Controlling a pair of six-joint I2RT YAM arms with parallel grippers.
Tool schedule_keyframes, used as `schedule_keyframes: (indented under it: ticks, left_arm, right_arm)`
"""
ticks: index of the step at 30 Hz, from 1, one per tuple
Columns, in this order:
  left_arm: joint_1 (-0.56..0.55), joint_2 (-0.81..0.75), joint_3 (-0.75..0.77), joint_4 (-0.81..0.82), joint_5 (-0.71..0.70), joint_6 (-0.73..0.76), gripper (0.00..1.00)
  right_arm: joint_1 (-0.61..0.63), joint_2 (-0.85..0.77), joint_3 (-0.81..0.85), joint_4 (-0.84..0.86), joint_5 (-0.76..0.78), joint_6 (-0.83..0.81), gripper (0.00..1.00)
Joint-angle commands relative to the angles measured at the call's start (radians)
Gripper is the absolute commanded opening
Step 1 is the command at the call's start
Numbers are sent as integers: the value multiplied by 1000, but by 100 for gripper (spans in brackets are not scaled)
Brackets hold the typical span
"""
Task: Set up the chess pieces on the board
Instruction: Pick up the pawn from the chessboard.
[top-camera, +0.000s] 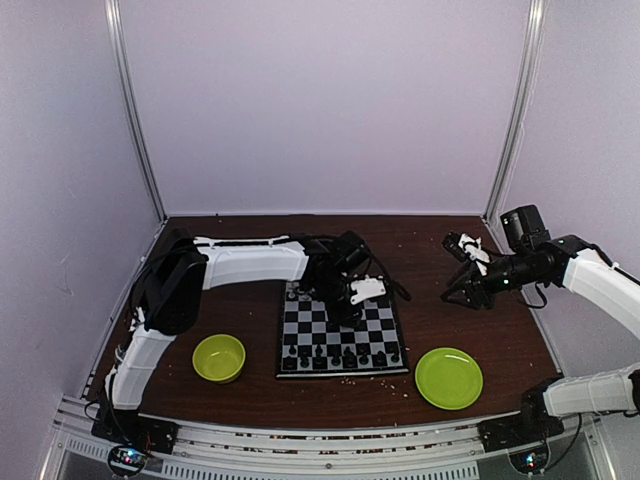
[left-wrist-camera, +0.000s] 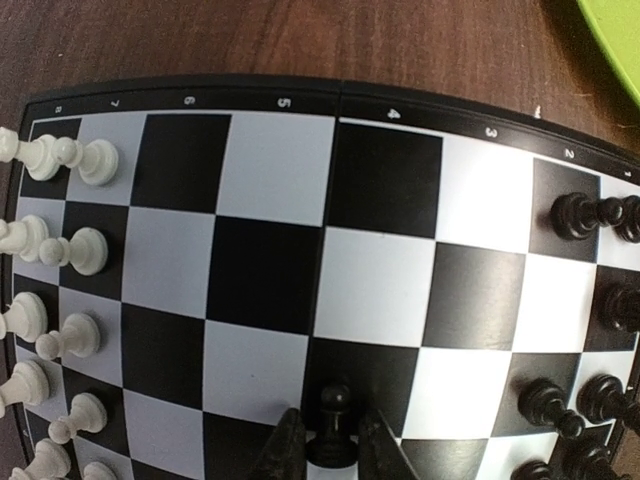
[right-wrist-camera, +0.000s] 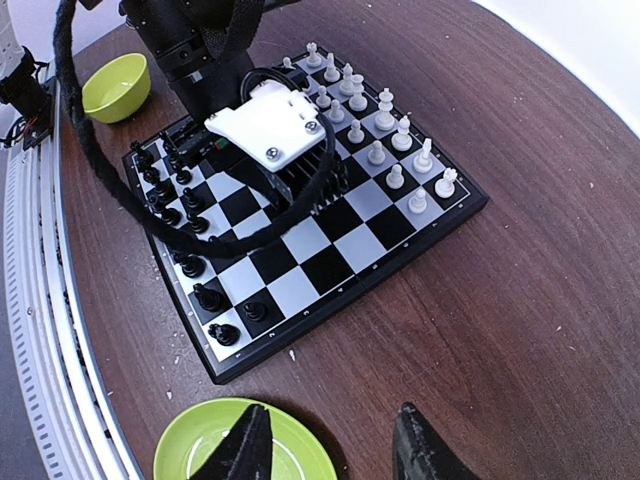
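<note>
Hold the left end effector (left-wrist-camera: 331, 440) narrow on the black pawn (left-wrist-camera: 334, 405), pinched low near its base on a dark square midway across the board (left-wrist-camera: 200, 98). Lift straight up before travelling, clear of the black pieces (left-wrist-camera: 578, 215) ranked along the board's edge. Lower upright onto a free pawn-row square, then release gently. Leave the right end effector (right-wrist-camera: 330, 440) parked wide and empty above the green plate (right-wrist-camera: 190, 445), well apart.
</note>
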Motion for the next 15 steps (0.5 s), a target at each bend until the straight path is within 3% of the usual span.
schedule_keyframes:
  ticks: [1, 6, 10, 15]
  left_arm:
    - [5, -4, -44, -61, -14, -11, 13]
    - [5, -63, -87, -24, -7, -46, 9]
    - [5, -199, -204, 154, 13, -122, 9]
    - [1, -397, -325, 392, -22, -206, 9]
  right_arm:
    - [-6, -2, 28, -7, 0, 1, 40]
    - [-6, -9, 53, 2, -40, 69, 40]
    - [-6, 3, 106, 11, -62, 169, 40]
    - [-15, 89, 240, -93, -3, 228, 40]
